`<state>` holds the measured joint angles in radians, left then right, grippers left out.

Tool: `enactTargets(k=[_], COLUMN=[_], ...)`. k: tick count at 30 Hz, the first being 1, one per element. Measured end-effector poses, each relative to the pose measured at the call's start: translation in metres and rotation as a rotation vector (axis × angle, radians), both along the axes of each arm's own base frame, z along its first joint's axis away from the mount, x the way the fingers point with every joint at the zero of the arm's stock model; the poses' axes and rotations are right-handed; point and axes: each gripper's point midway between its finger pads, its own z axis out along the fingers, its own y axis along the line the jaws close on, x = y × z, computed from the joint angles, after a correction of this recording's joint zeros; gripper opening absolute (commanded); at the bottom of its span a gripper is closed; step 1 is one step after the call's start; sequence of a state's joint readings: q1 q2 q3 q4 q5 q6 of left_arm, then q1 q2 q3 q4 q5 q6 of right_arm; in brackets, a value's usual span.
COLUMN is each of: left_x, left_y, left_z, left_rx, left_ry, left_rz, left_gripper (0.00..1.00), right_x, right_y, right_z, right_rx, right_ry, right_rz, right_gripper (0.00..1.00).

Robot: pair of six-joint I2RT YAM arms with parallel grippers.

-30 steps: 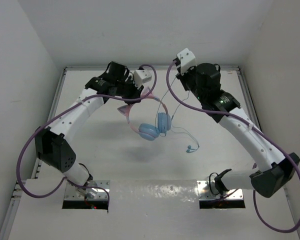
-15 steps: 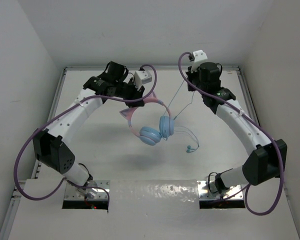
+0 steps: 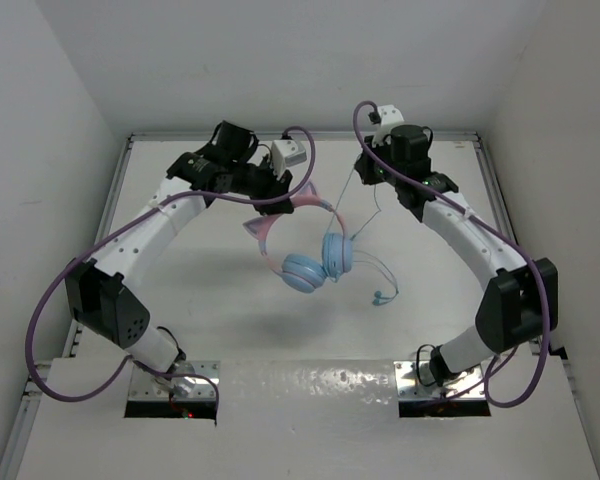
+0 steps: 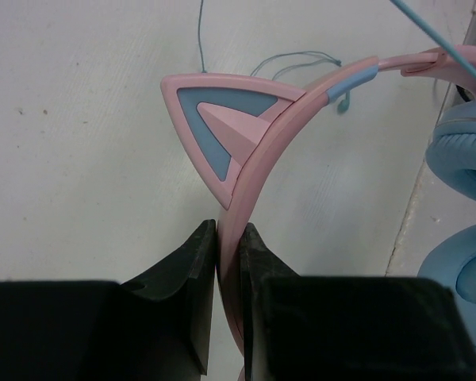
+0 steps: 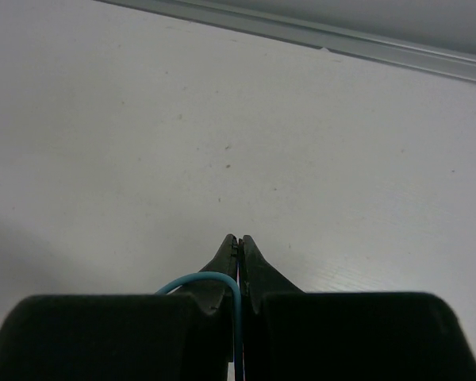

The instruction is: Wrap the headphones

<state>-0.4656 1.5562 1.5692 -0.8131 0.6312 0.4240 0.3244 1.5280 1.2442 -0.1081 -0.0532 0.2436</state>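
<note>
Two grippers were closed on parts of the headphones (image 3: 308, 252): the left gripper (image 4: 229, 232) was clamped on the pink headband (image 4: 301, 99) just below a cat ear (image 4: 214, 127), and the right gripper (image 5: 238, 240) was pinched on the thin teal cable (image 5: 210, 279). The headphones appeared lifted off the table (image 3: 180, 300), with the ear cups (image 3: 320, 265) hung lowest and the plug end (image 3: 382, 296) trailed loose beside them. The step was judged to be winding the cable round the headphones. For a clean wrap, the headband should be held steady by the left arm, the cable drawn lightly taut and circled close round the band, and the loose tail kept from being snagged
</note>
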Motion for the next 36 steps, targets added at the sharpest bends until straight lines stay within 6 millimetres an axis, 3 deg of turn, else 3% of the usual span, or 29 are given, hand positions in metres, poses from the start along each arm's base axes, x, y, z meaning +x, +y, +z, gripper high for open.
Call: enactTargets(k=[6, 7, 8, 9, 11, 12, 15, 19, 24, 31, 34, 35, 36], left_x=[0.001, 0.001, 0.001, 0.001, 0.004, 0.006, 0.019, 0.040, 0.044, 0.051, 0.061, 0.064, 0.067], left_y=[-0.004, -0.005, -0.007, -0.008, -0.014, -0.016, -0.024, -0.027, -0.026, -0.031, -0.032, -0.031, -0.030], left_z=[0.011, 0.014, 0.018, 0.022, 0.033, 0.039, 0.064, 0.103, 0.142, 0.168, 0.172, 0.172, 0.172], left_rx=[-0.034, -0.043, -0.053, -0.064, -0.097, -0.115, -0.160, -0.211, -0.269, -0.336, -0.351, -0.352, -0.351], left_ry=[0.012, 0.018, 0.022, 0.027, 0.035, 0.037, 0.021, -0.048, -0.102, -0.102, -0.102, -0.101, -0.099], left_rz=[0.017, 0.022, 0.026, 0.030, 0.036, 0.043, 0.078, 0.151, 0.191, 0.218, 0.238, 0.250, 0.259], left_gripper=[0.00, 0.00, 0.00, 0.00, 0.00, 0.00, 0.00, 0.00, 0.00, 0.00, 0.00, 0.00, 0.00], right_x=[0.002, 0.001, 0.000, -0.002, -0.004, -0.007, -0.019, -0.033, -0.022, -0.023, -0.034, -0.040, -0.045], right_y=[0.012, 0.014, 0.016, 0.020, 0.030, 0.036, 0.049, 0.057, 0.073, 0.103, 0.119, 0.124, 0.129], right_z=[-0.017, -0.020, -0.024, -0.027, -0.034, -0.038, -0.062, -0.102, -0.135, -0.181, -0.191, -0.193, -0.194], right_rx=[0.049, 0.056, 0.065, 0.079, 0.117, 0.138, 0.206, 0.261, 0.320, 0.338, 0.328, 0.323, 0.319], right_ry=[0.045, 0.054, 0.066, 0.078, 0.095, 0.101, 0.139, 0.214, 0.246, 0.306, 0.326, 0.326, 0.321], right_rz=[0.028, 0.034, 0.043, 0.057, 0.105, 0.130, 0.189, 0.204, 0.188, 0.164, 0.190, 0.204, 0.220], right_gripper=[0.00, 0.04, 0.11, 0.29, 0.40, 0.51, 0.61, 0.65, 0.68, 0.69, 0.57, 0.44, 0.38])
